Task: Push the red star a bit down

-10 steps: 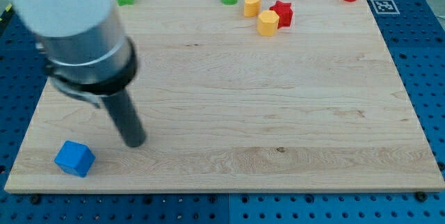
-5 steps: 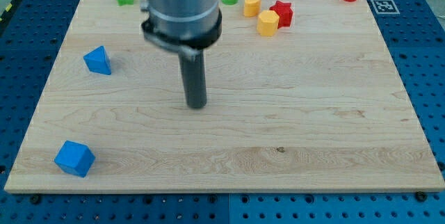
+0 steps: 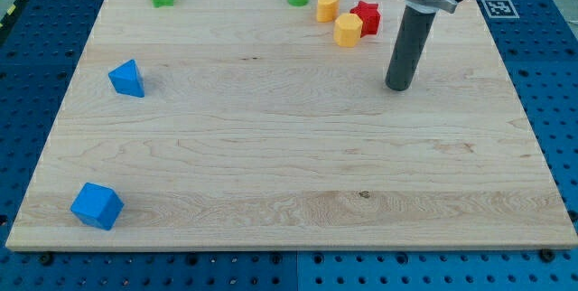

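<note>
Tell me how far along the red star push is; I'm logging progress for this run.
Done: nothing visible; the red star sits near the view's top, touching a yellow block, with another yellow block to its left. In hand: my tip rests below and right of the star, apart from it. Left: get the tip above the star, then push it down a bit.

Bright, even light — soft, faint shadows
</note>
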